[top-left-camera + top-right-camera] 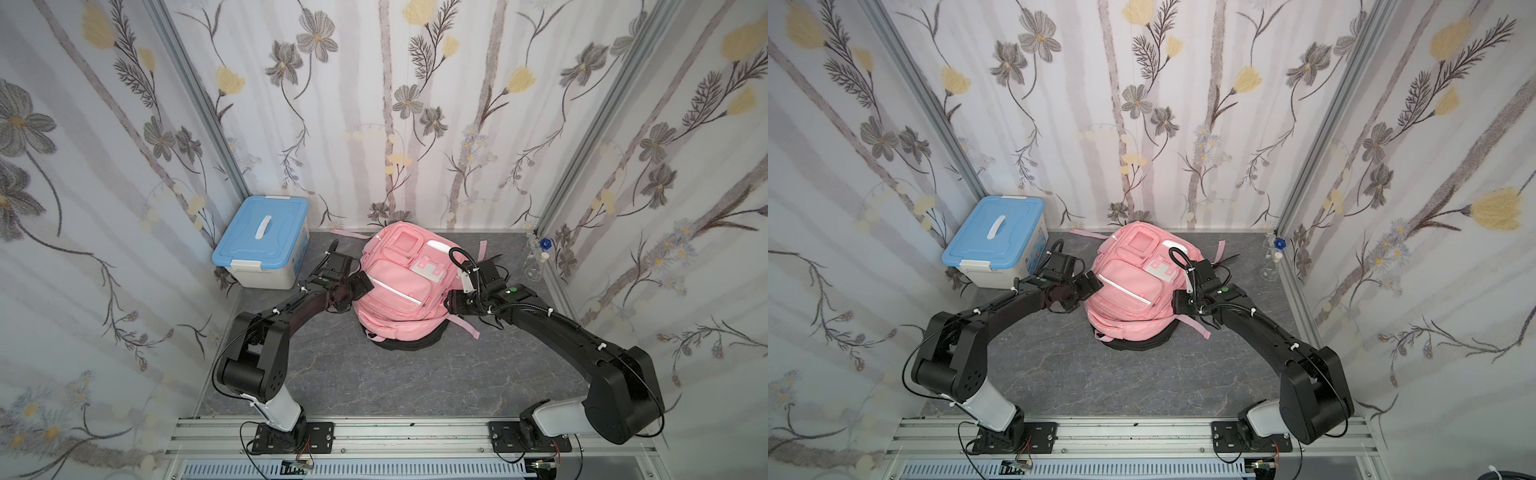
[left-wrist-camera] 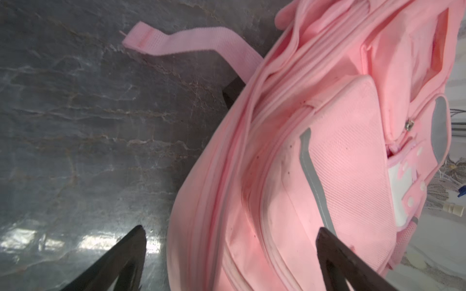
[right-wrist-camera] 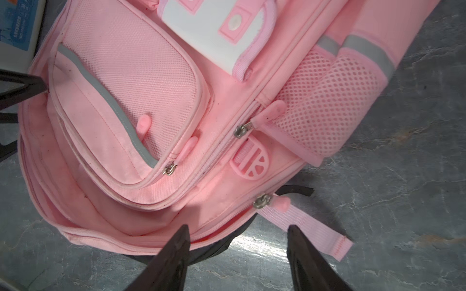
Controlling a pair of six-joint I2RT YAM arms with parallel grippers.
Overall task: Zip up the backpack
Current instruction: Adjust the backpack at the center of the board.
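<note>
Grey marble tabletop [image 1: 374, 382], floral walls [image 1: 374, 104]: left gripper [image 2: 230, 230] and right gripper [image 3: 237, 226] gape empty beside the pink backpack [image 1: 399, 282]

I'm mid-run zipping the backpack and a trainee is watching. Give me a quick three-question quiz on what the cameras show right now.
1. True or false: the right pincer is shut.
2. What stands at the far corner of the table, beyond the left pincer?
A. a box with a blue lid
B. a red bucket
C. a stack of plates
3. In the right wrist view, how many metal zipper sliders show on the backpack?

Key
1. False: its jaws stand apart.
2. A
3. Three
</note>
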